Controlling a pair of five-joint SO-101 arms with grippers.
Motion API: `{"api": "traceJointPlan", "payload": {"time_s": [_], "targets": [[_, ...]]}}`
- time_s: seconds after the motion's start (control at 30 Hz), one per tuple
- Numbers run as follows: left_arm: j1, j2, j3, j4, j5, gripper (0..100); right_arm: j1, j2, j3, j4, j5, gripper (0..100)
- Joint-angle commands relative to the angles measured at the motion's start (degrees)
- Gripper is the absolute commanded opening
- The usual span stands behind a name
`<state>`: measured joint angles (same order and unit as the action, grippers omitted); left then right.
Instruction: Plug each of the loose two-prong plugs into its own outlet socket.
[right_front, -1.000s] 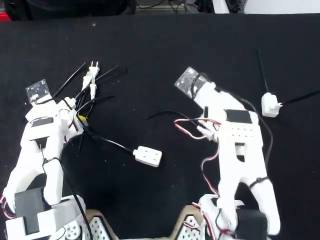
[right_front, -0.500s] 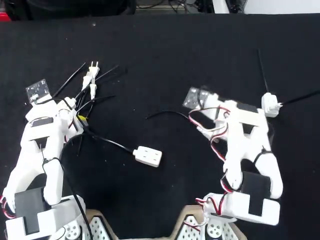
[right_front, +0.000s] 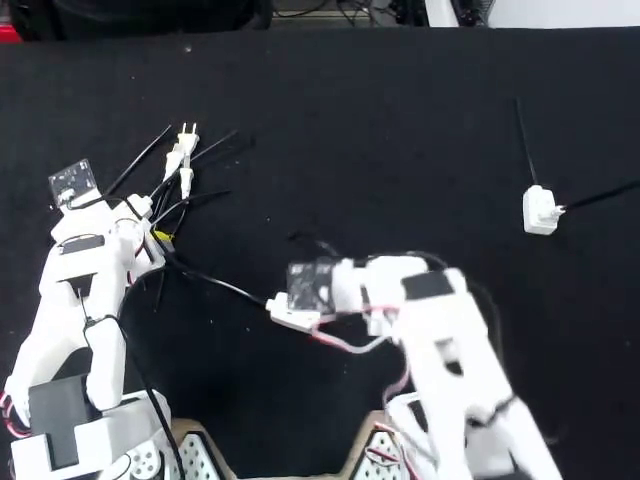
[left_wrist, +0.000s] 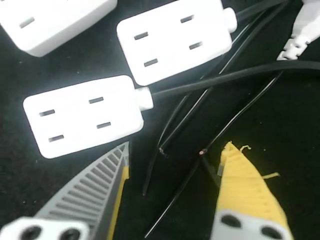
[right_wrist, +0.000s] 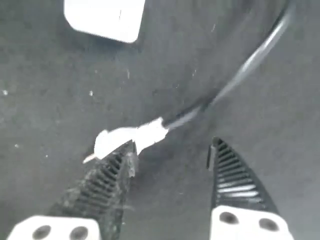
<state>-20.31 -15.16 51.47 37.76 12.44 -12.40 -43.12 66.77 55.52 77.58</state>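
Right arm swung over from right side of table (right_front: 400, 100) to front middle; left arm not moved. Left gripper (left_wrist: 175, 147) spread wide, nothing held, over black cables (left_wrist: 210, 85); three socket blocks (left_wrist: 85, 115) counted just past it. Three loose plugs (right_front: 182, 155) bunched toward back-left corner. Right gripper (right_wrist: 172, 145) spread wide, nothing held; one white plug (right_wrist: 131, 137) just beside one jaw, long axis laid across gap. Middle socket block (right_front: 292, 314) close by, so right arm judged nearer. One white block (right_front: 540, 210) near right edge.
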Motion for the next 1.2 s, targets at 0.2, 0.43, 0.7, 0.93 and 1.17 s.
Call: {"api": "traceJointPlan", "payload": {"time_s": [0.2, 0.43, 0.7, 0.93, 1.17], "targets": [[-0.48, -1.93, -0.48, -0.79, 0.53, 28, -1.85, -12.0, -3.03, 8.44, -1.14, 22.6], [-0.48, -1.67, -0.57, -0.88, 0.53, 28, 0.62, -0.66, -3.91, -5.01, -24.7, 22.6], [-0.48, -1.58, -0.4, -0.7, 0.53, 28, 7.82, 20.88, -14.64, -6.95, -25.58, 22.6], [-0.4, -1.58, -0.4, -0.88, 0.53, 28, 6.77, 37.49, -24.57, 5.54, -26.29, 22.5], [-0.4, -1.58, -0.4, -0.79, 0.53, 28, 4.04, 46.73, -31.96, 9.05, -36.4, 9.3]]}}
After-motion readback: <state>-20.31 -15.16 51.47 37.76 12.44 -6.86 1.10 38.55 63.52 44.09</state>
